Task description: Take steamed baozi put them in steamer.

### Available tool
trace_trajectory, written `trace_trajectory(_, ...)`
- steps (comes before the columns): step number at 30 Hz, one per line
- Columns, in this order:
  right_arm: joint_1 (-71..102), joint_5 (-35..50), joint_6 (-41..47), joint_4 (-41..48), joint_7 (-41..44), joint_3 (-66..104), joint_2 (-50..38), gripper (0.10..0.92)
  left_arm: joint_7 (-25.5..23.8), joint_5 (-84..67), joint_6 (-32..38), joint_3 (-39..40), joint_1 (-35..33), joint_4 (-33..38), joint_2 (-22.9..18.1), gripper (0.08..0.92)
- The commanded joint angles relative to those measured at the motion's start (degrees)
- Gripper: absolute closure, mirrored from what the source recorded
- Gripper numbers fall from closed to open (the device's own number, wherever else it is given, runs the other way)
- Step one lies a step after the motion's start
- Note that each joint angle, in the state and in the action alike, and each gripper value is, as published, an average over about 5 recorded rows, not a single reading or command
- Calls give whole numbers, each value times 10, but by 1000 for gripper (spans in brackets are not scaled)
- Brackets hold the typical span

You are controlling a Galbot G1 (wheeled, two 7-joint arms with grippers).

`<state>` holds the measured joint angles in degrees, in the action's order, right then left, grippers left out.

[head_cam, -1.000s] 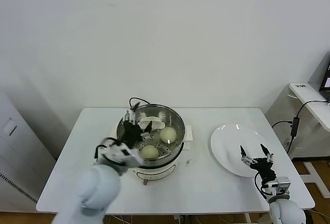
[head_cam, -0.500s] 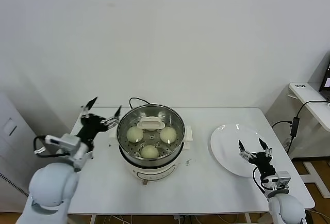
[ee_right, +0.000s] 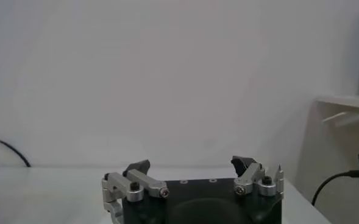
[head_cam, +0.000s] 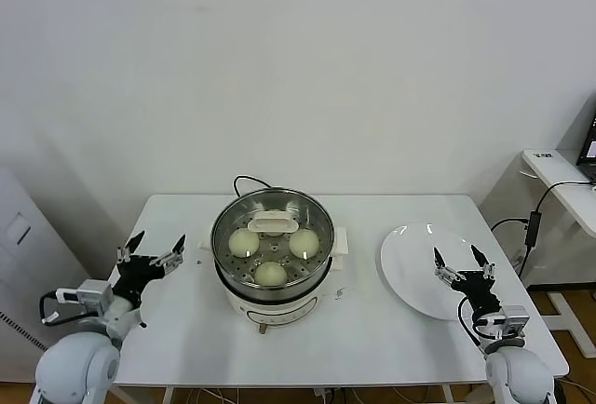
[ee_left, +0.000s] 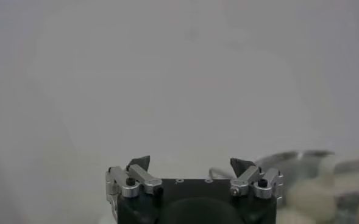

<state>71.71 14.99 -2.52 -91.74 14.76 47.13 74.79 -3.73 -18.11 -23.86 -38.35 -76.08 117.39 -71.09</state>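
Now withdrawn: left gripper wide and empty at table's left edge, right gripper likewise over plate. Three baozi in steamer. Probably best parked clear, avoiding lid.

Three steamed baozi sit in the steamer at the middle of the white surface, with a white plate well apart to its right. The left gripper hovers with jaws spread above the surface's left edge. The right gripper, also spread, hangs over the plate's near rim.
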Motion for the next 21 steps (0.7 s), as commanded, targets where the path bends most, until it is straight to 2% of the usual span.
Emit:
trace_trajectory(1,7,-1,10,-13,-13,7,-1,203,11,-39,11,2,-31,-23,-5,177)
trace_trajectory(21,12,5,22,-8,-19,1,3,203,15,-41,-9,10,-17,-14,-20,177)
